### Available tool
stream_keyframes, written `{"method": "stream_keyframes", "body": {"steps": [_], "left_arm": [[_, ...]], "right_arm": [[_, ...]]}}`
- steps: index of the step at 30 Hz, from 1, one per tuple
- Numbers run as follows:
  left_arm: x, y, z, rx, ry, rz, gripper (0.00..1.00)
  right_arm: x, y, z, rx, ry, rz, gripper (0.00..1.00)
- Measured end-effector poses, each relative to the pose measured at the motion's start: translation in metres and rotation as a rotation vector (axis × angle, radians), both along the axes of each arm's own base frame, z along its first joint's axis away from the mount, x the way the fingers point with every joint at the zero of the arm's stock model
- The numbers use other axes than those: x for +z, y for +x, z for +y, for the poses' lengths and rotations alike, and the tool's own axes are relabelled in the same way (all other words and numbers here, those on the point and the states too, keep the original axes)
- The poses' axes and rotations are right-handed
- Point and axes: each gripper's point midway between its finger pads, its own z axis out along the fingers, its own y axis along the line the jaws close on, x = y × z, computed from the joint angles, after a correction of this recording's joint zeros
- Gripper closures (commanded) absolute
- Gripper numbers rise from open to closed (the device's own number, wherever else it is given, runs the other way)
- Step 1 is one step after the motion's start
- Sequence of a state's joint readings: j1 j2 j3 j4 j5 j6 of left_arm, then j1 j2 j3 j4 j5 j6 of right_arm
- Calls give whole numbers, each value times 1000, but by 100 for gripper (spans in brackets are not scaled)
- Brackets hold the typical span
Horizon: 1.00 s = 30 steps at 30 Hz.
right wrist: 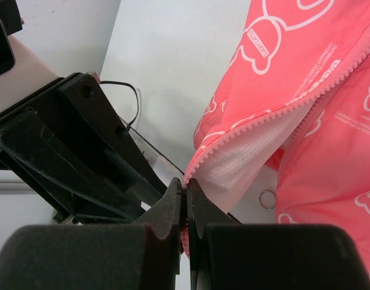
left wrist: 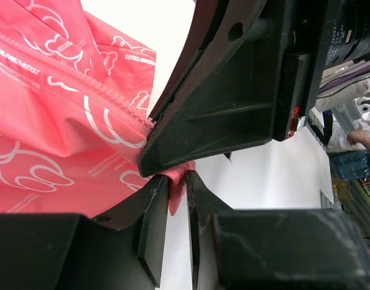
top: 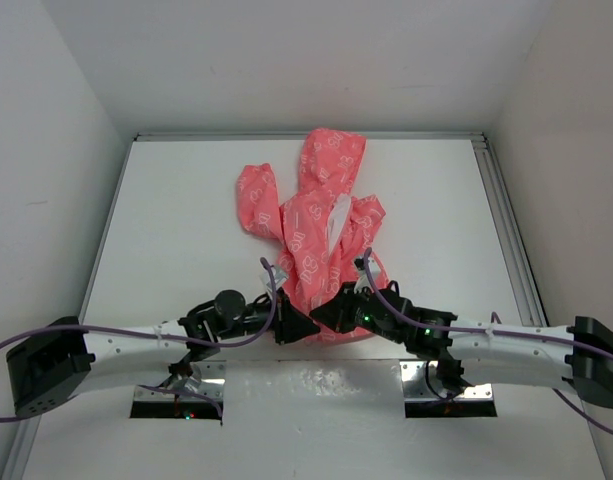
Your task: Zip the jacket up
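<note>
The jacket (top: 308,250) lies flat mid-table, nearer the arm side, hood (top: 332,155) pointing away from the arms, 1 sleeve (top: 257,196) splayed out to the left. The front is open up top, and white lining (top: 337,214) shows between the 2 halves. The hem sits right at the 2 grippers, which meet almost tip to tip there. On the right gripper (right wrist: 185,188) the jaws are fully closed, pinching the bottom end of 1 zip edge. The zip teeth (right wrist: 266,119) run from upper right straight down into its fingertips, with lining exposed behind them. A small metal ring (right wrist: 267,198) sits just beside that lining; can't tell what it belongs to. On the left gripper (left wrist: 177,181) the jaws stand open only a slit. A corner of pink fabric hangs into the gap, with bare white table visible through it lower down; can't tell whether the fabric is actually pinched. In the left wrist view the right gripper's body sits just above the left fingers, right at the end of the same row of teeth. The table (top: 186,220) is white, walled on 3 sides.
</note>
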<state>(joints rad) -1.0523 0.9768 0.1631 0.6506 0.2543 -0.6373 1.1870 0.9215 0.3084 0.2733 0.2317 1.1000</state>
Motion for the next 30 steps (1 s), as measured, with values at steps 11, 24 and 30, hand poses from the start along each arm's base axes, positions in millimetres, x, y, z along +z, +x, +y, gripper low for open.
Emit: {"method": "stream_keyframes", "body": {"steps": [11,24,30], "left_arm": [[-1,2,-1,9,-3,7,100],[15,32,21,185,-48,-27,100],[10,59,50,309,-19,-45,100]], "right_arm": [[1,2,0,-8,0,-5,93],[19,9,-34,-80,-44,-95,80],[-22,1,-43,-49,-198,-21,100]]}}
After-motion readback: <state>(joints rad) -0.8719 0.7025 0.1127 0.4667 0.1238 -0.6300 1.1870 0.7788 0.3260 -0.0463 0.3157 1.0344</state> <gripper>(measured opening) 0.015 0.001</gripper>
